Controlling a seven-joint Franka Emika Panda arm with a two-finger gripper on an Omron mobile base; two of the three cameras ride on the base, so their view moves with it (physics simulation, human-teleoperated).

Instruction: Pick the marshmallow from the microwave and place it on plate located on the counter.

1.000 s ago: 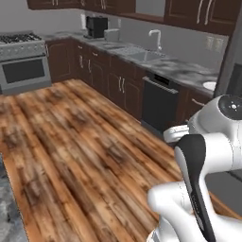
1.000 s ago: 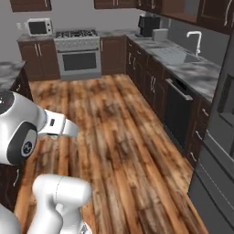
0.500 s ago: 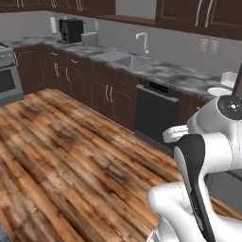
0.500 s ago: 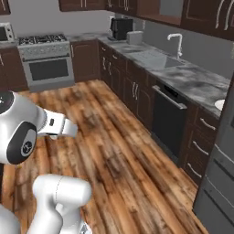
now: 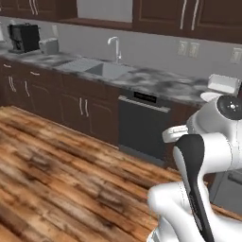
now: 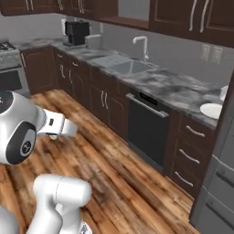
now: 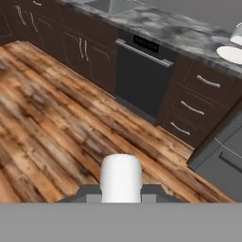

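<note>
Though the marshmallow looked likely soft, light, best pinched gently across its sides, the plate (image 6: 211, 110) sat near the counter's (image 6: 173, 89) right end; the pincer was clenched.

The counter (image 6: 173, 89) is grey mottled stone with a smooth, faintly glossy face. Below it the cabinets (image 6: 100, 103) are dark brown wood with a satin finish and slim bright metal handles. The dishwasher (image 6: 147, 125) has a flat matt black front. The floor (image 7: 56, 123) is streaky reddish-brown wood planking with strong grain. The faucet (image 5: 114, 47) looks like polished metal. The plate (image 6: 211, 110) is plain smooth white.
</note>
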